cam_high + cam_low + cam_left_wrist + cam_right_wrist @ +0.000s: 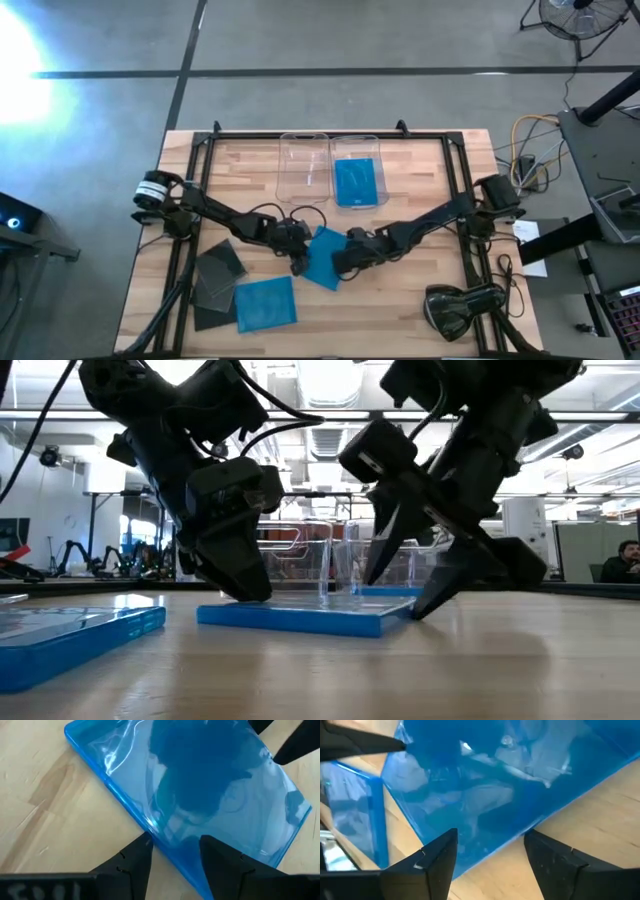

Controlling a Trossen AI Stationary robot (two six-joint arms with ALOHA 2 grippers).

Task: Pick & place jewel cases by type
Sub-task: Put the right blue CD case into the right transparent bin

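Observation:
A translucent blue jewel case [323, 258] lies flat on the table's middle between my two grippers; it also shows in the low view [300, 617]. My left gripper [298, 256] is open at its left edge and my right gripper [346, 258] is open at its right end. A second blue case [265, 303] lies flat near the front, left of centre. A third blue case [356, 183] lies in the right clear bin. Three dark grey cases [218, 270] [213, 312] lie at the front left. My left gripper points down over the case's left edge [150, 827]. One fingertip [137, 857] stands on the table side of that edge and the other [220, 860] over the top face. I cannot tell whether they touch it. My right gripper slants down over the case's right edge [520, 832], one finger [385, 575] over the case and one [437, 598] beyond its end. I cannot tell whether they touch it.
Two clear rectangular bins [303, 165] [372, 150] stand side by side at the far middle. Black frame rails [455, 170] run along the table's sides and far edge. A dark object [460, 308] sits at the front right corner.

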